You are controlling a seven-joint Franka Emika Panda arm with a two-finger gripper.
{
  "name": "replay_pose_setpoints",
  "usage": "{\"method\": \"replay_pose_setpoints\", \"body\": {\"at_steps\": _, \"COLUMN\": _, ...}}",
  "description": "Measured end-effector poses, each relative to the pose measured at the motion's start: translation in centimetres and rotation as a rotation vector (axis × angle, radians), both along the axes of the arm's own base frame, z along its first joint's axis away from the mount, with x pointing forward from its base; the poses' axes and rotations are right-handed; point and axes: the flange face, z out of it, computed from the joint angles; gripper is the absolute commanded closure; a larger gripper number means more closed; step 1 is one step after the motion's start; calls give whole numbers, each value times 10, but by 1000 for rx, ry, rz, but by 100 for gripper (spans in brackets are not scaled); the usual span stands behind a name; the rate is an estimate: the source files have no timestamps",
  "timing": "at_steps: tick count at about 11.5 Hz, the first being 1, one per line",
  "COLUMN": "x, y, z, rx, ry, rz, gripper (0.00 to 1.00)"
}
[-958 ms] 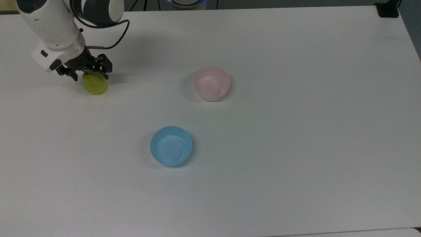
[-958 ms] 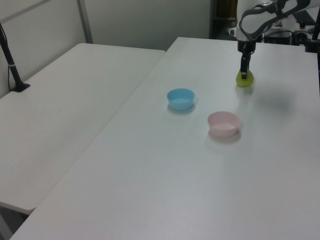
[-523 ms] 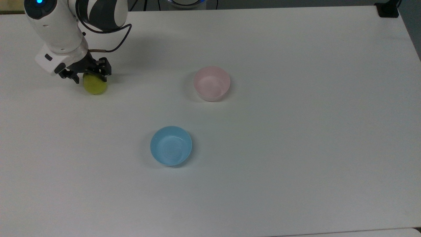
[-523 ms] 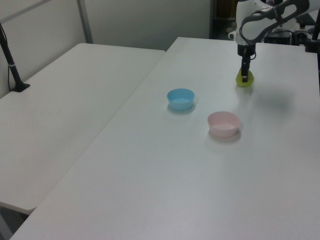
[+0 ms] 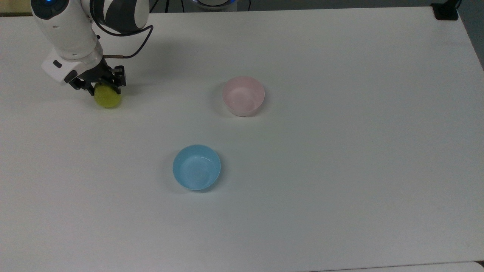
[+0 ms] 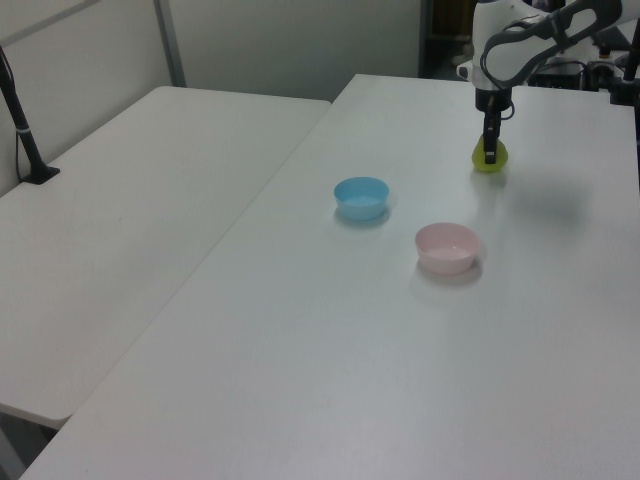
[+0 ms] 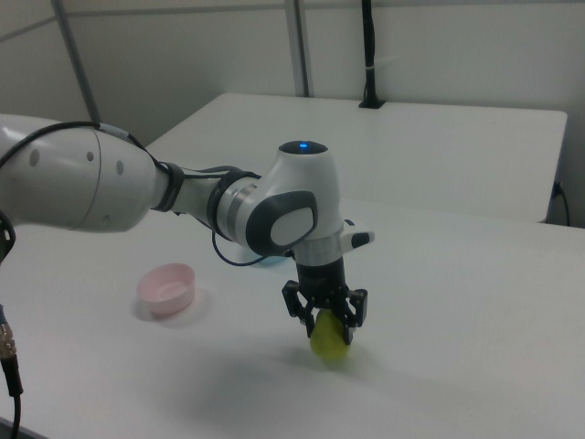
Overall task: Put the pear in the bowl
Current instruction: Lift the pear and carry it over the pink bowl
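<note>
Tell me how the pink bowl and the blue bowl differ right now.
Colour: the pink bowl is pale pink with a whitish inside, while the blue bowl is light blue throughout.
Place: in the top view the pink bowl sits higher and further right; the blue bowl sits lower and further left, apart from it.
Shared: both are small, round, upright, empty and much the same size, standing on the white table.

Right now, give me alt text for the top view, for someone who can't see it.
A white robot arm at the top view's upper left has its gripper down over a yellow-green pear, jaws on either side of it, on a white table. An empty pale pink bowl sits near the middle, and an empty light blue bowl lies nearer the bottom edge.
</note>
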Motion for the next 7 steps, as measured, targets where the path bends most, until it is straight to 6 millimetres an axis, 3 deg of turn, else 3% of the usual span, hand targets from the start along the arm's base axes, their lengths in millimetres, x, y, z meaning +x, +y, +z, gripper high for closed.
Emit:
{"method": "replay_pose_setpoints", "body": {"at_steps": 3, "x": -1, "y": 16, "z": 36, "rx": -6, "ry": -11, "rz": 0, "gripper": 42}}
{"method": "replay_pose_setpoints", "body": {"at_steps": 7, "x": 15, "y": 98, "z": 78, "rx": -19, "ry": -39, "rz": -68, "gripper": 42}}
